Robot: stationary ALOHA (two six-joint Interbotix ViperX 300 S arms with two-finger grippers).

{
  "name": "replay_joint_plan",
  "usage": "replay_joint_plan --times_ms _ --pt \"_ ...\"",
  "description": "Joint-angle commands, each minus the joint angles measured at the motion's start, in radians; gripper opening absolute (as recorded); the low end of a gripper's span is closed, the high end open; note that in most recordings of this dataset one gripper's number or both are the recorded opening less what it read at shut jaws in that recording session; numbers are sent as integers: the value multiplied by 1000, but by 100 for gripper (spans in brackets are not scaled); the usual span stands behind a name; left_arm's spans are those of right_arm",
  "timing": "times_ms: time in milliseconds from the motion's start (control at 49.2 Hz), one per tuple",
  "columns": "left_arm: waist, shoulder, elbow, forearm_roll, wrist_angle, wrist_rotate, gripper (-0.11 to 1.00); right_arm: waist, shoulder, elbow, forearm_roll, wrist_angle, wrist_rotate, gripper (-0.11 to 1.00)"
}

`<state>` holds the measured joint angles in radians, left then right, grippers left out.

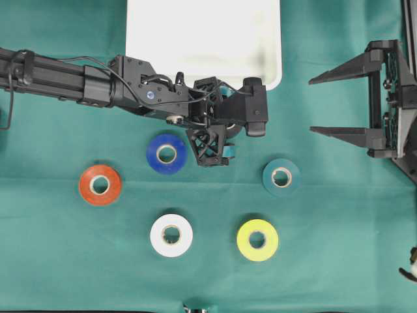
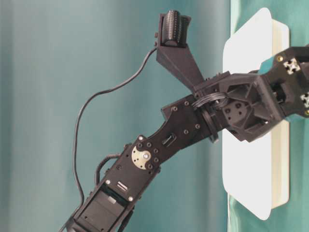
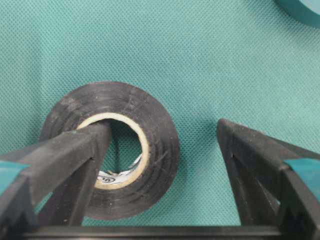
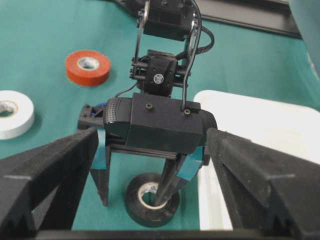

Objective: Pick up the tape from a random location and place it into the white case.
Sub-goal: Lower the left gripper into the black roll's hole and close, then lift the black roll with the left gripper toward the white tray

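Overhead hides the black tape under the left gripper [image 1: 229,134], but the left wrist cam shows the black tape [image 3: 112,150] flat on the green cloth [image 3: 200,55], and the right wrist cam shows it beside the white case [image 4: 260,130]. 1 finger [image 3: 75,155] sits inside its core, the other outside with a gap, so nothing's gripped. Right gripper [image 1: 322,104] gapes wide, holding nothing.

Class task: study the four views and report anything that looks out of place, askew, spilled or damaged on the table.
Nothing stands out. The black tape roll lies flat on the green cloth, intact, with one finger of the left hand in its core. The other rolls lie flat and apart. The white case sits square and shows no spill.
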<state>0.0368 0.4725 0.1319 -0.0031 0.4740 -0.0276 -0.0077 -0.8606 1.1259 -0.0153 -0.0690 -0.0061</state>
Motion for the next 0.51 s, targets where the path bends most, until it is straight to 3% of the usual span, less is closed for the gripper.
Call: replay_joint_plan --times_ms 0,203,264,488 --pt "6 -3 8 -3 32 -11 84 -2 3 -15 -2 -3 0 89" --pt "6 -3 3 -3 54 -14 33 -2 6 -15 -2 -3 0 89" --pt "6 -3 3 -3 52 -14 22 -2 8 -15 -2 -3 0 89" --pt "6 -5 -5 -3 52 -12 22 -2 11 -15 -2 -3 0 89"
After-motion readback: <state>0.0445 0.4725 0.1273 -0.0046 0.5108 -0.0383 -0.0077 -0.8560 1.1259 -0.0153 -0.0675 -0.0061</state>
